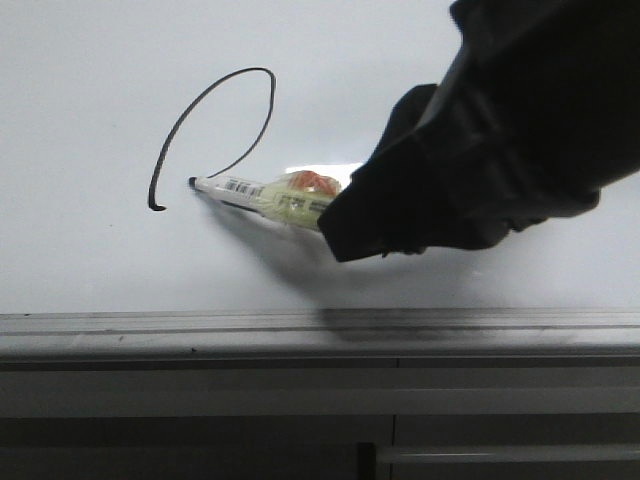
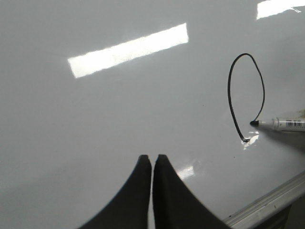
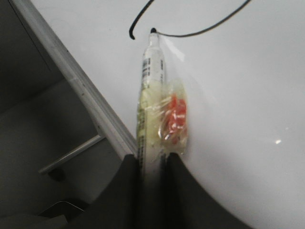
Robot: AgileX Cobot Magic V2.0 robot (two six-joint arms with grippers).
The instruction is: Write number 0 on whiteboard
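Observation:
The whiteboard (image 1: 80,100) fills the front view. The number 0 (image 1: 245,71) is a thin black slanted loop with a hooked tail at its lower left; its two ends stand apart. My right gripper (image 1: 335,215) is shut on a white marker (image 1: 250,190) wrapped in yellowish tape, its black tip touching the board at the loop's inner end. In the right wrist view the fingers (image 3: 128,167) clamp the marker (image 3: 152,71) below the stroke (image 3: 190,35). My left gripper (image 2: 152,160) is shut and empty over bare board (image 2: 95,133), left of the loop (image 2: 229,90) and the marker (image 2: 286,125).
A grey aluminium frame strip (image 1: 200,325) runs along the board's near edge, also in the left wrist view (image 2: 267,202) and right wrist view (image 3: 81,86). Bright glare patches (image 2: 128,50) lie on the board. A metal bar (image 3: 71,155) shows below the edge.

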